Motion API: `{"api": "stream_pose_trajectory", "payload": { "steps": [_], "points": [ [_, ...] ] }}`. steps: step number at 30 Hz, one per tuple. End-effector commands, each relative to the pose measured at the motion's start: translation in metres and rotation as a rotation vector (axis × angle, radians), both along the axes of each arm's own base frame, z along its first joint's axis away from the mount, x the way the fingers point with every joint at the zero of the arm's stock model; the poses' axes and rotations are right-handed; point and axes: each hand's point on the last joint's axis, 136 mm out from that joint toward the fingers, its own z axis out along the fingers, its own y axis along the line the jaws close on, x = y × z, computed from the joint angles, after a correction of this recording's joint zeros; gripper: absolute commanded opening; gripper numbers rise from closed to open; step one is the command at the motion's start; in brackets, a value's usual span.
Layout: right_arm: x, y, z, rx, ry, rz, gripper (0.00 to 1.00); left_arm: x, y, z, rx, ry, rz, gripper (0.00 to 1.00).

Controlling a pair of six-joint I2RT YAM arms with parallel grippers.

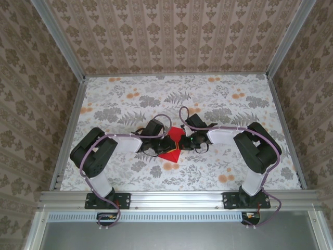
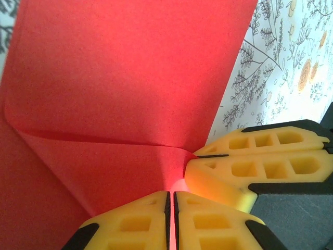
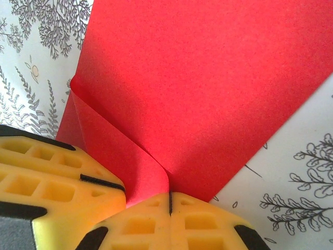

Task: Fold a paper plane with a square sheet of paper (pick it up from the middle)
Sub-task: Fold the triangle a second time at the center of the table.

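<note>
The square sheet of paper (image 1: 170, 154), bright red, sits at the middle of the table (image 1: 218, 99), between my two arms where they meet. From the overhead camera I see it as a small pointed red shape. One corner points toward the arm bases and another patch shows just behind the wrists.

The left gripper (image 2: 171, 208) is slightly open at the paper. In its wrist camera the two yellow pads (image 2: 132, 224) stand slightly apart at the bottom of the frame, with a thin line of red showing in the gap between them. The sheet rises away from the pads in a broad red plane. A sharp crease runs from the left edge across to the pinch point.

The right gripper (image 3: 170, 200) is clamped on the paper. In its own camera the pads meet at a narrow dark seam, and the red sheet curls down into it. A fold bulges up just to the left of that seam.

The two grippers are at the sheet right beside each other, fingertips nearly touching at the crease. Around the red paper the tabletop shows a pattern of grey leaves and orange flowers.
</note>
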Motion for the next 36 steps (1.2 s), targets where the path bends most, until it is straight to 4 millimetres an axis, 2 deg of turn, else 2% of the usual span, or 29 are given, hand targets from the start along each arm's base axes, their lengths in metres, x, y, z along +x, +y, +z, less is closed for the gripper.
{"api": "stream_pose_trajectory", "payload": {
  "steps": [1,12,14,21,23,27,32,36],
  "points": [
    [-0.002,-0.009,-0.018,-0.064,0.025,0.003,0.04,-0.004,0.007,-0.01,0.046,0.013,0.001,0.12],
    [0.001,-0.01,-0.015,-0.069,0.018,-0.007,0.06,-0.012,0.022,-0.032,0.118,0.072,0.047,0.09],
    [0.002,-0.01,-0.008,-0.063,0.009,-0.015,0.08,-0.014,0.025,-0.036,0.131,0.082,0.053,0.09],
    [0.011,-0.015,0.036,-0.021,-0.082,-0.074,0.23,-0.017,0.031,-0.042,0.156,0.096,0.067,0.09],
    [0.007,-0.017,0.044,-0.006,-0.093,-0.085,0.25,-0.018,0.032,-0.044,0.163,0.098,0.069,0.09],
    [-0.015,-0.013,0.044,0.038,-0.057,-0.061,0.21,-0.02,0.035,-0.048,0.176,0.105,0.077,0.08],
    [-0.041,0.004,0.04,0.069,-0.024,-0.014,0.14,-0.021,0.037,-0.053,0.182,0.111,0.086,0.08],
    [-0.048,0.019,0.038,0.095,-0.015,0.007,0.11,-0.022,0.039,-0.055,0.186,0.114,0.088,0.08]
  ]
}}
